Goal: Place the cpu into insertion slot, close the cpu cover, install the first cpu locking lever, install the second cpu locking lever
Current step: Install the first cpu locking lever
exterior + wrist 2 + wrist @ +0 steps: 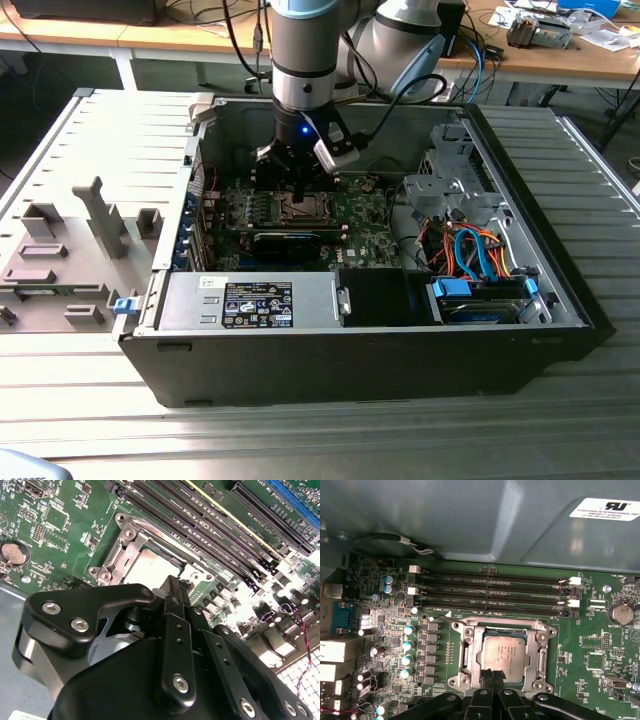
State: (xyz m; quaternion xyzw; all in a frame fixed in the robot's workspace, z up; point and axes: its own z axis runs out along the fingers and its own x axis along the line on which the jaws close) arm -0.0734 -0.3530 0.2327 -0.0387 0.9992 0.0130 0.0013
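Observation:
The cpu [503, 655] lies flat in the insertion slot [300, 208], its pale metal face showing through the window of the cpu cover [468, 645]. That silvery cover lies down around the chip. In the second wrist view the cpu [150, 566] and the cover [125, 550] sit just beyond my fingertips. My gripper [491, 674] is shut, with nothing seen between its fingers, and its tip is at the socket's edge away from the memory slots. In the exterior view the gripper [300, 192] hangs straight above the socket. A thin lever rod runs along the socket's memory-side edge.
Long black memory slots [495, 587] run beside the socket, with the case wall [470, 515] behind them. A coin battery [620, 612] and capacitors [409, 645] stand on the board. The power supply [250, 300], cables [470, 250] and drive cage [450, 180] crowd the case.

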